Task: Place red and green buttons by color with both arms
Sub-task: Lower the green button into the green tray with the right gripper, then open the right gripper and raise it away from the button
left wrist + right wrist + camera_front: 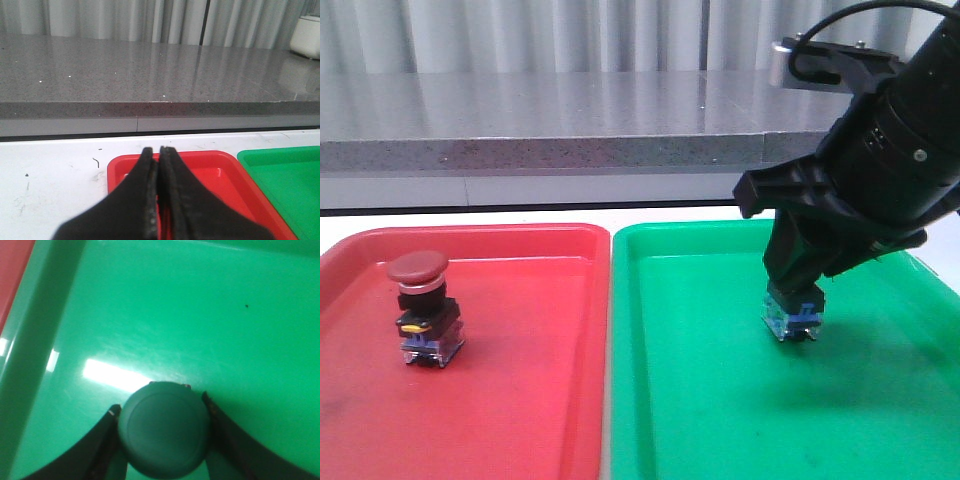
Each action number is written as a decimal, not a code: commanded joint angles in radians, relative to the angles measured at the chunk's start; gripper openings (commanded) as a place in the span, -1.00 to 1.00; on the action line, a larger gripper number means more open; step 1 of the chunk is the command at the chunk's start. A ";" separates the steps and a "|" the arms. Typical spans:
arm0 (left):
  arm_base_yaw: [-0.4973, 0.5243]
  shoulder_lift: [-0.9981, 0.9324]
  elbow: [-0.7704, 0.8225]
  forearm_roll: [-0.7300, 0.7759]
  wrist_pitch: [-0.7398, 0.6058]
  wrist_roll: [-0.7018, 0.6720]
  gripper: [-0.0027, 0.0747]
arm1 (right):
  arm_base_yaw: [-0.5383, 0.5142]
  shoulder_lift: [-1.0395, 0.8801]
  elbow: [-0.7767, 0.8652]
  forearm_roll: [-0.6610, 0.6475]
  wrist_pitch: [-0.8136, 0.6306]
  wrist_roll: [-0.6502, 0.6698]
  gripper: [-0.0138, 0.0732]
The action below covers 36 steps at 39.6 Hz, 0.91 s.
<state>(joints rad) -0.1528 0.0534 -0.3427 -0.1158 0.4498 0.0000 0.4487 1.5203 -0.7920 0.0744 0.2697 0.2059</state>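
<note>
The green button (164, 427) stands up straight inside the shiny green tray (720, 400), round smooth cap on top, blue see-through base (792, 320) down low. The right gripper (798, 300) squeezes it from both sides. Left of the green tray, the red button (423, 305) stands upright in the red tray (520, 420). The left gripper (159, 155) is pinched closed, holding nothing.

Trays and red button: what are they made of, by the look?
Red tray and green tray: likely moulded plastic, glossy; rounded rims, and the right wrist view shows a bright glare streak. Red button: matte dark-red cap, probably plastic; silvery collar could be metal or plated; black body and blue-clear base look plastic.
</note>
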 commanded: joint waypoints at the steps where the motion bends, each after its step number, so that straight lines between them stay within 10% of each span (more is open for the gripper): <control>1: 0.002 0.013 -0.023 -0.013 -0.079 -0.010 -0.98 | 0.000 -0.031 -0.008 0.004 -0.067 0.003 -0.34; 14: 0.002 0.013 -0.023 -0.013 -0.079 -0.010 -0.98 | 0.000 -0.024 -0.004 0.004 -0.054 0.003 -0.30; 25: 0.002 0.013 -0.023 -0.013 -0.079 -0.010 -0.98 | 0.000 -0.024 -0.004 0.004 -0.028 0.003 0.42; 36: 0.002 0.013 -0.023 -0.013 -0.079 -0.010 -0.98 | 0.000 -0.101 -0.054 0.005 -0.007 0.003 0.50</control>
<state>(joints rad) -0.1528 0.0534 -0.3427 -0.1158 0.4498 0.0000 0.4487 1.4990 -0.7928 0.0782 0.2899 0.2062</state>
